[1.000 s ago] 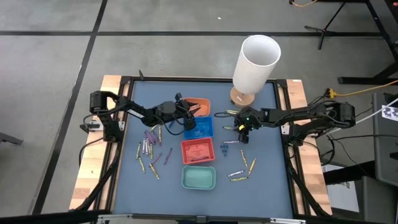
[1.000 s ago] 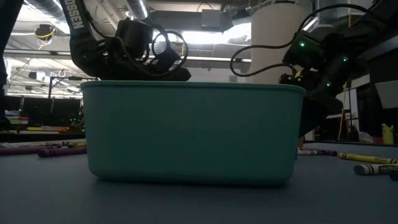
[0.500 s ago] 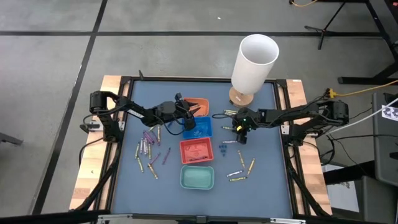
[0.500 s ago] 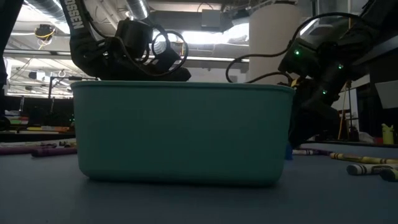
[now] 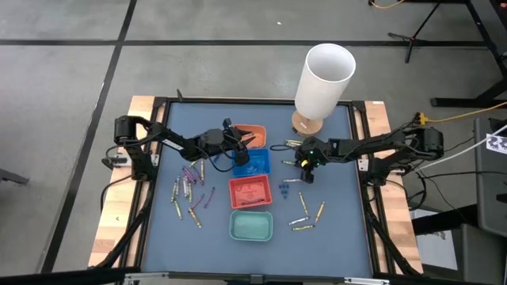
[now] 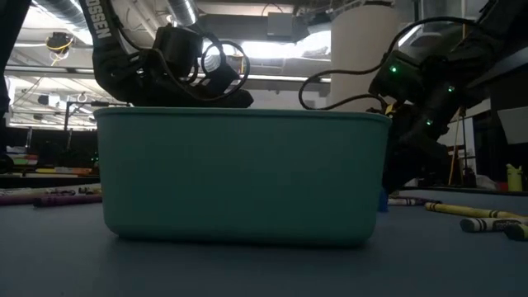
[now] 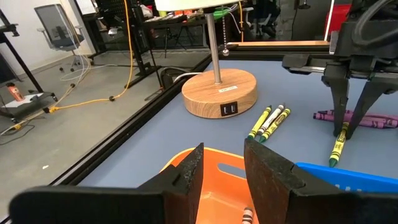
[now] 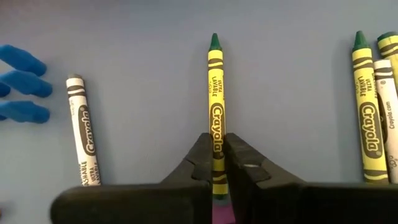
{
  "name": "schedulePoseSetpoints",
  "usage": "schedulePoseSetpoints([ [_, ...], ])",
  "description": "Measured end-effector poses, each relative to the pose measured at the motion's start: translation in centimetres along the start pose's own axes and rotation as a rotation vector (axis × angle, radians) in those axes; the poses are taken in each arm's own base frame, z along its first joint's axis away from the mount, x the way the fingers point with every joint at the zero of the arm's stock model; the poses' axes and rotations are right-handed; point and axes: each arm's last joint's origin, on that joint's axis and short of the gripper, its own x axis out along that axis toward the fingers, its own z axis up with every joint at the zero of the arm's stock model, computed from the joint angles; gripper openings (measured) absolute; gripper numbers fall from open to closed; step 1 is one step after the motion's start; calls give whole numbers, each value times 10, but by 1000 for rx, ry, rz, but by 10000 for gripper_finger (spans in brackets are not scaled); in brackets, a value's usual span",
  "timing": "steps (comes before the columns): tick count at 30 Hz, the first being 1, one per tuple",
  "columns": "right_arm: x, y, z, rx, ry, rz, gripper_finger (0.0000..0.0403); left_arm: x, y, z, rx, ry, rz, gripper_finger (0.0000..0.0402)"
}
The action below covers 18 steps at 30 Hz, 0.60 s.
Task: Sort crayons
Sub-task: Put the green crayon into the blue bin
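On the blue table [image 5: 333, 237], the right gripper [image 8: 216, 163] was down just right of the trays, jaws pinched on 1 yellow-green crayon [image 8: 215, 106]. Its long axis ran straight out ahead between the fingers (tip pointing away). The left gripper [image 7: 222, 165] hung spread over the orange tray [image 7: 217, 177].
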Motion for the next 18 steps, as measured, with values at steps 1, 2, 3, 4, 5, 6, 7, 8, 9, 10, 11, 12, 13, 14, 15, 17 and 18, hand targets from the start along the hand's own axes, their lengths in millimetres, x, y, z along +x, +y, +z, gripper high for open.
schedulePoseSetpoints([
  [1,0,0,0,0,-1,0,21,0,0,0,0,0,0,100],
  [2,0,0,0,0,-1,0,23,0,0,0,0,0,0,100],
  [3,0,0,0,0,-2,0,25,0,0,0,0,0,0,100],
  [4,0,0,0,0,-3,0,26,0,0,0,0,-1,0,100],
  [5,0,0,1,0,-3,0,26,0,0,1,-1,-3,0,100],
  [6,0,0,1,0,-3,0,26,-1,0,2,-1,-5,2,100],
  [7,0,0,3,0,-2,0,25,-1,0,3,-3,-11,4,100],
  [8,-1,0,4,0,-2,0,24,-1,1,4,-6,-19,5,100],
  [9,-1,0,7,-1,-8,-1,22,-1,1,4,-7,-22,5,100],
  [10,-2,0,10,-1,-17,-1,21,-1,1,5,-7,-23,5,100],
  [11,-2,0,14,-2,-31,-1,20,-2,1,6,-8,-26,5,100],
  [12,-3,0,19,-4,-46,-2,20,-2,0,7,-8,-30,3,100],
  [13,-4,0,23,-7,-60,-2,19,-3,0,8,-8,-29,2,100],
  [14,-5,0,27,-12,-70,-3,19,-4,-1,9,-7,-29,-1,100],
  [15,-6,-1,30,-22,-80,-4,20,-5,-2,11,-7,-31,-5,100],
  [17,-9,-1,40,-39,-110,-5,22,-8,-4,16,-11,-51,-15,100],
  [18,-11,-1,45,-43,-126,-6,22,-10,-5,20,-12,-59,-20,100],
])
